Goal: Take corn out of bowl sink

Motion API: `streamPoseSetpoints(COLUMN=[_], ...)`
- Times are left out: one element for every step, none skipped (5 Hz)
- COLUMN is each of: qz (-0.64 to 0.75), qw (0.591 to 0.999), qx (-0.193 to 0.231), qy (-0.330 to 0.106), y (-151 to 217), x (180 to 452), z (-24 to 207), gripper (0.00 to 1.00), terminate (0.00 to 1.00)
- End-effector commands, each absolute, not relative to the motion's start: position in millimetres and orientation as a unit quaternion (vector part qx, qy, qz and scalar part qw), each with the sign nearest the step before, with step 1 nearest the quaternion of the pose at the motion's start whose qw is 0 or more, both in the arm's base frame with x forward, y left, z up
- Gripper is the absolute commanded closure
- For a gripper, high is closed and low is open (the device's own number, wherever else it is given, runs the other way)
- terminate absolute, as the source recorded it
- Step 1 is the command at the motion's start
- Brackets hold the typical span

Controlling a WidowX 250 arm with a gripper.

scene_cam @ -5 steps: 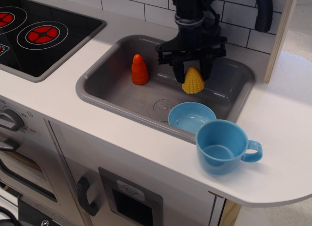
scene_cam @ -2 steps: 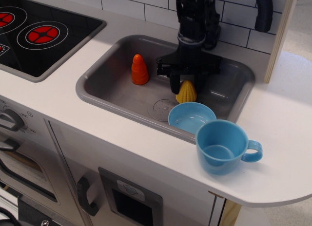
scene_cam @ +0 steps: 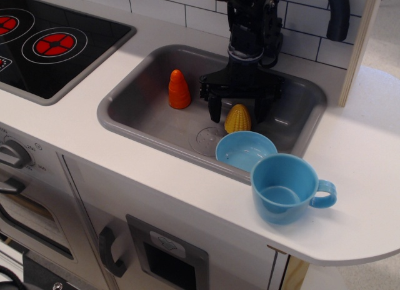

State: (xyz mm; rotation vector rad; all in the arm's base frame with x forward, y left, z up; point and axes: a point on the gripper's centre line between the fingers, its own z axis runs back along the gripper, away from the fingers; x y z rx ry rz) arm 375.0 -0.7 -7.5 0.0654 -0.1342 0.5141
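Your corn [scene_cam: 238, 119] stands upright on the floor of the sink [scene_cam: 150, 109], just behind the rim of the light-blue bowl [scene_cam: 244, 150] and outside it, so the placing looks all but done. The gripper [scene_cam: 237, 115] straddles the cob with its fingers [scene_cam: 214, 109] spread to either side and a visible gap on the left, so I judge the grip let go; contact on the right side is hidden. To finish cleanly, lift straight up rather than sweeping sideways, since the cob is narrow at the top and would likely tip if a finger brushed it. Clear the cob's tip before you move the arm across. Watch the bowl, which sits just in front of the cob, and the blue mug [scene_cam: 286, 188] on the counter [scene_cam: 362, 177] at the sink's front edge, close in front of the bowl; a low exit toward you could knock either. The orange cone [scene_cam: 179, 89] stands well to the left and should not trouble you. The sink's back wall is near, so keep the arm's retreat vertical.
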Motion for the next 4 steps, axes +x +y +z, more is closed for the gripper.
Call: streamPoseSetpoints(qz=[0.247,0.247,0.247,0.247], qw=[0.952,0.952,0.952,0.952], qx=[0.024,0.024,0.024,0.024], qy=[-0.181,-0.181,-0.181,-0.181], y=[-8.5,-8.5,-8.5,-8.5], x=[369.7,369.7,369.7,369.7], z=[53.3,53.3,53.3,53.3], gripper=[0.0,0.0,0.0,0.0], terminate=[0.0,0.0,0.0,1.0])
